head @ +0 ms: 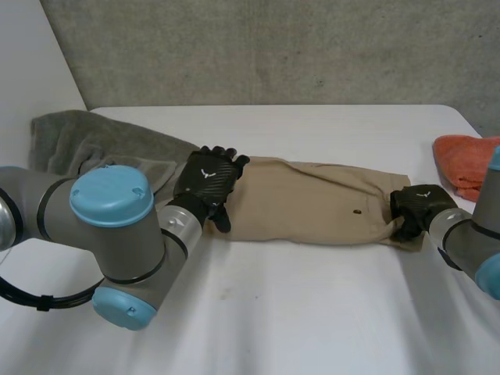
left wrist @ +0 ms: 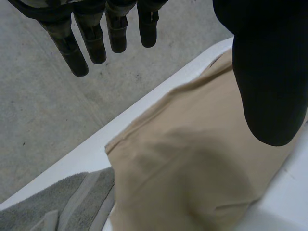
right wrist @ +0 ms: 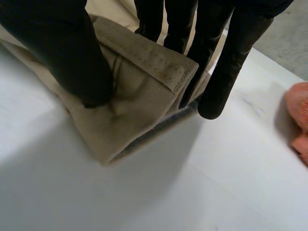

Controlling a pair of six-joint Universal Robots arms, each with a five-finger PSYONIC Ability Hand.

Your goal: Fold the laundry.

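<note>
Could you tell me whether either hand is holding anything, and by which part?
The right hand pinches the beige garment by its folded end; the left hand is open over the other end, holding nothing.

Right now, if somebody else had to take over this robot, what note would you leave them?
Left hand: open, fingers straight, over the tan garment's end nearest the grey towel.
Right hand: shut on the garment's other end, thumb and fingers pinching a doubled edge.
The garment lies in a long strip across the white table, seemingly already doubled lengthwise.
An orange cloth sits at the table's far right.
Left to do: probably fold the strip end to end, then the towel and orange cloth.
</note>
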